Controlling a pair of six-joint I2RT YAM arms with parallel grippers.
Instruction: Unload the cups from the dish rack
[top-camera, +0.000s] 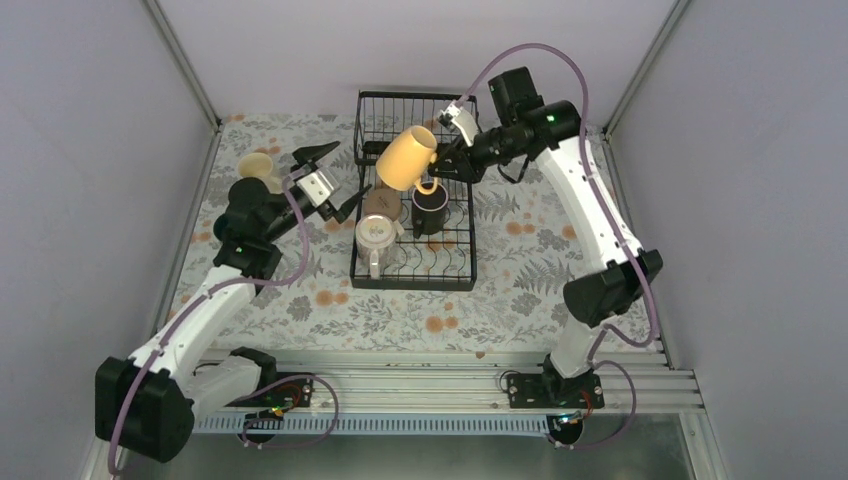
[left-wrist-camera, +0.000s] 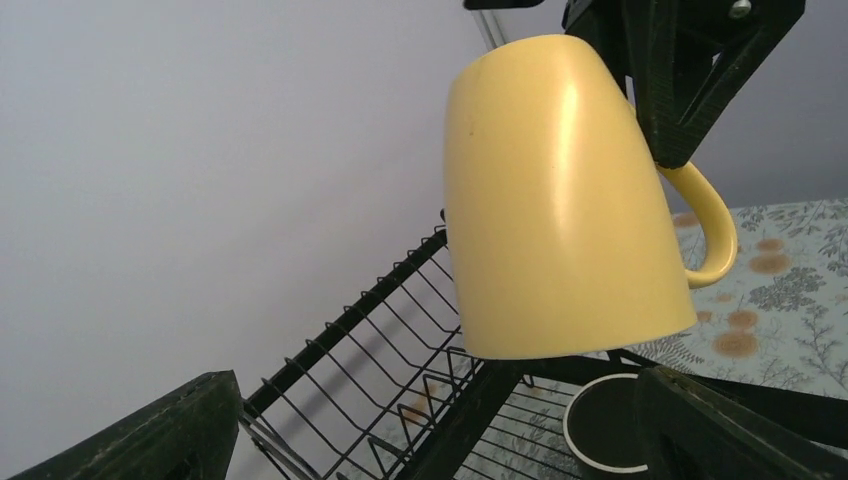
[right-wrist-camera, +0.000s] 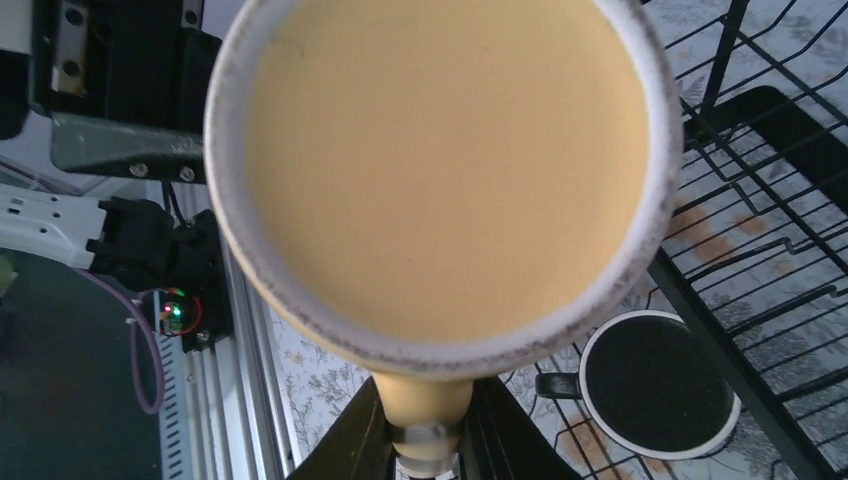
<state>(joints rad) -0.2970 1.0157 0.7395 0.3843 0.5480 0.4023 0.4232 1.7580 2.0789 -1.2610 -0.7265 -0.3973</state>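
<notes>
My right gripper (top-camera: 442, 172) is shut on the handle of the orange-yellow mug (top-camera: 407, 158) and holds it tilted in the air above the black wire dish rack (top-camera: 415, 275). In the right wrist view the mug's closed base (right-wrist-camera: 440, 160) faces the camera, with the handle pinched between the fingers (right-wrist-camera: 350, 450). My left gripper (top-camera: 338, 178) is open and empty at the rack's left side, just left of the mug (left-wrist-camera: 560, 200). A tan mug (top-camera: 380, 203), a black mug (top-camera: 430, 210) and an off-white mug (top-camera: 376, 237) sit in the rack. A cream mug (top-camera: 258, 168) stands on the table at the left. A dark green mug partly shows there too.
The rack stands in the middle of a floral tablecloth (top-camera: 520, 280). Grey walls close in the back and both sides. A metal rail (top-camera: 420, 385) with the arm bases runs along the near edge. The black mug also shows in the right wrist view (right-wrist-camera: 660, 385).
</notes>
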